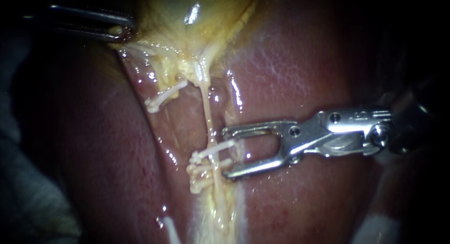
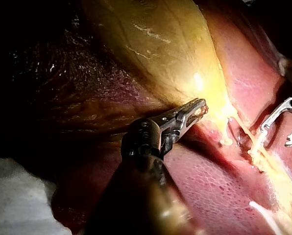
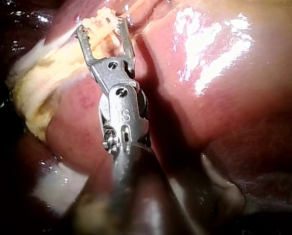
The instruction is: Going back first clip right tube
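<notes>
In the endoscope view a thin pale right tube [image 1: 206, 113] runs down from the yellow gallbladder [image 1: 187, 23] over the red liver [image 1: 290, 70]. One white clip sits on it, above the clips on the cut left tube's lower stump. My right instrument [image 1: 228, 152] comes in from the right with its jaws open, tips just beside the clipped tube, nothing gripped. The right wrist view shows the same open jaws [image 3: 102, 27] straddling the clips [image 3: 105, 15]. Another white clip [image 1: 161, 98] sits on the left tube. My left instrument [image 1: 119, 32] holds the gallbladder's edge, and its jaws [image 2: 197, 107] are shut on it.
Liver lobes [image 1: 108, 169] flank the groove where the tubes lie. Yellow fatty tissue [image 1: 215, 220] continues below the clips. A white cloth [image 2: 18, 200] shows beside the left instrument's shaft. My right instrument's open jaws [image 2: 276, 135] also appear in the left wrist view.
</notes>
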Controlling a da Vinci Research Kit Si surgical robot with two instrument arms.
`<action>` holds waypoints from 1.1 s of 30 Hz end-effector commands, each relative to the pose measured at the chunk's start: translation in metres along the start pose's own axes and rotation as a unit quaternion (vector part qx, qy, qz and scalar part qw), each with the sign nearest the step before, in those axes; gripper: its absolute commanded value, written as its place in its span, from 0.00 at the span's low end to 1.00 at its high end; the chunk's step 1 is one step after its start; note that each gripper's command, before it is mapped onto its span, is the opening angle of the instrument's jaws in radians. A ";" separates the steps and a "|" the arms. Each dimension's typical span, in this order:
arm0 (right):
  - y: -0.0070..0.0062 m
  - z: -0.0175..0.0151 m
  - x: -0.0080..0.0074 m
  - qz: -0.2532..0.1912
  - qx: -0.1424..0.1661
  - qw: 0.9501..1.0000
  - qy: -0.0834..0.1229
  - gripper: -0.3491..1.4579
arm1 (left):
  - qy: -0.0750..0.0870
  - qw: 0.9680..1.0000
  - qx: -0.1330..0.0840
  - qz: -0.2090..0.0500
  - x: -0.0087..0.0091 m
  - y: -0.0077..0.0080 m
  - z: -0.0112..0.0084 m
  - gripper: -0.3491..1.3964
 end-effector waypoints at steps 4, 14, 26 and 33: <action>0.0001 -0.0006 0.0001 -0.015 -0.018 0.999 -0.024 0.46 | 0.000 1.000 0.000 0.000 0.0000 0.0000 0.0000 0.00; -0.0007 -0.0056 0.0013 -0.080 -0.057 0.993 -0.066 0.46 | 0.000 1.000 0.000 0.000 0.0000 0.0000 0.0002 0.00; -0.0006 -0.0081 0.0023 -0.094 -0.056 0.992 -0.067 0.47 | 0.002 1.000 0.003 0.002 -0.0008 0.0000 0.0028 0.00; -0.0006 -0.0083 0.0023 -0.094 -0.056 0.992 -0.067 0.47 | -0.002 1.000 -0.004 0.005 -0.0013 -0.0005 0.0058 0.00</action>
